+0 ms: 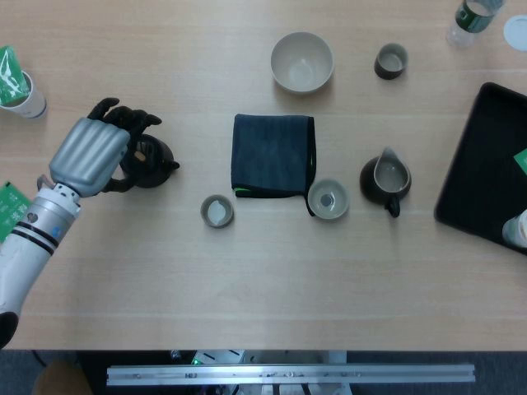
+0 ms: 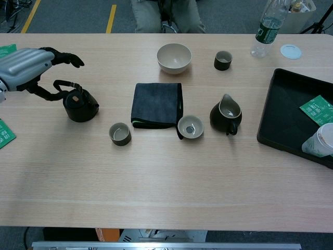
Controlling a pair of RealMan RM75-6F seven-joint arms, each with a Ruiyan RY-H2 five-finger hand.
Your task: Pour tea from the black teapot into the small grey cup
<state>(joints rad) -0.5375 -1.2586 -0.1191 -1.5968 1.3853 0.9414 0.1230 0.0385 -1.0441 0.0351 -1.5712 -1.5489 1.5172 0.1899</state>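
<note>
The black teapot (image 1: 155, 159) (image 2: 80, 107) stands at the left of the table, its loop handle up. My left hand (image 1: 89, 156) (image 2: 27, 66) hovers over the handle side of the pot, fingers spread above the handle and thumb below it, holding nothing. In the head view the hand hides the pot's left half. The small grey cup (image 1: 217, 211) (image 2: 120, 134) stands upright a little to the right of the pot and nearer the front edge. My right hand shows in neither view.
A folded dark cloth (image 1: 272, 155) lies mid-table, with a pale cup (image 1: 328, 199) and a dark pitcher (image 1: 384, 180) to its right. A beige bowl (image 1: 302, 62) and a dark cup (image 1: 391, 61) stand behind. A black tray (image 1: 486, 164) sits at the right, a paper cup (image 1: 18, 82) far left.
</note>
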